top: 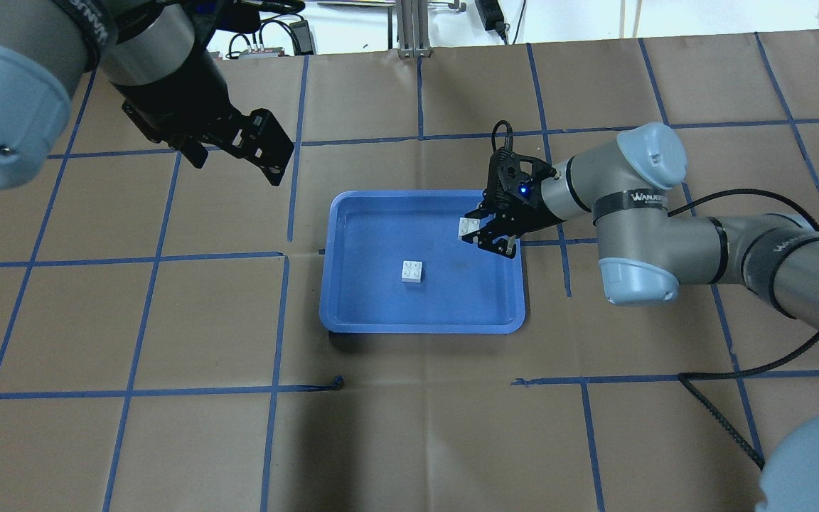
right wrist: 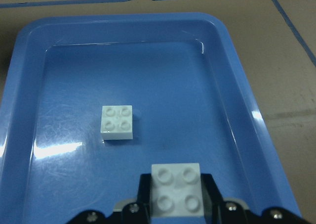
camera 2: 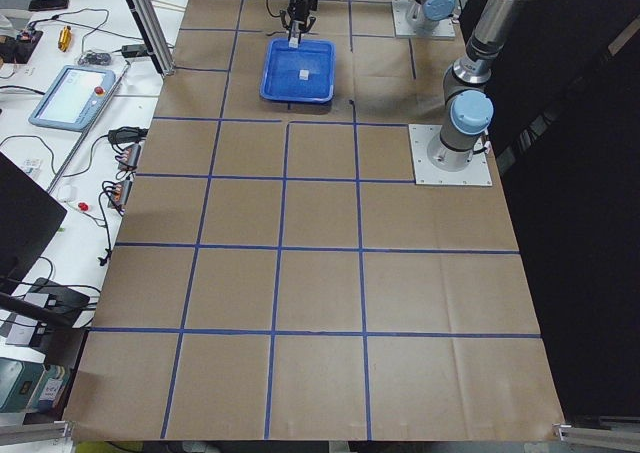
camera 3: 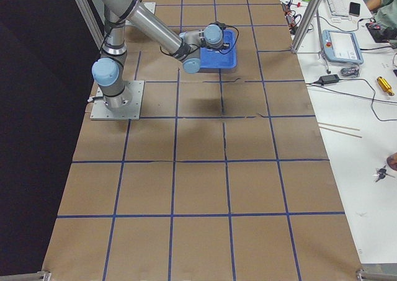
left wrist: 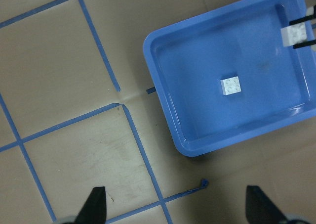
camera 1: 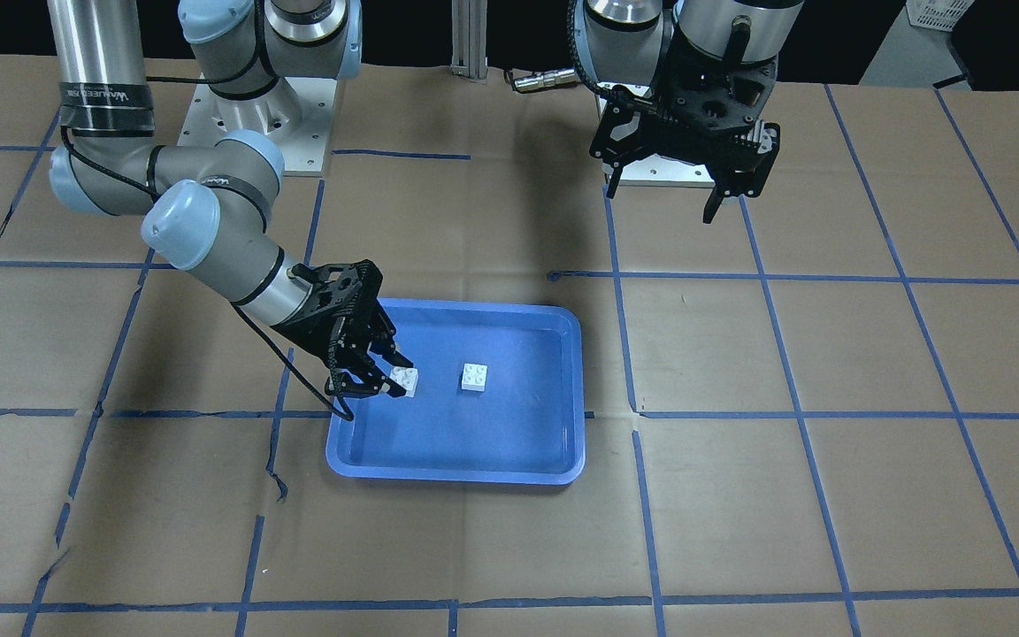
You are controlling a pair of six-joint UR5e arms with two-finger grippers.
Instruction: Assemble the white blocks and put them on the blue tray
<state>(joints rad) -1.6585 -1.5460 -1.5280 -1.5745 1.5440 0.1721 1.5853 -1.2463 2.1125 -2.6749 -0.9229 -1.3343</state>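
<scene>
**Right gripper has one block pinched over the tray, the other sits loose inside**

Here's the right gripper, reaching in low over the tray from the robot's right side. Its two fingers are pressed against opposite sides of a white block, the held block, studs facing up. That block is over the tray's floor, close to the right-hand rim and towards the far corner. From the left wrist camera it looks bigger than its partner, so it appears to be lifted off the floor.

And there's the partner, the loose block. It sits flat on the tray's floor near the middle, studs up, nothing touching it. The two blocks are apart and not joined, with a strip of bare blue between them. From the right wrist camera, the loose block lies ahead of the held one and a little to the side.

Over on the other side, the left gripper hangs high above the brown table, well away from the tray. Its fingers are spread wide with nothing between them.
</scene>
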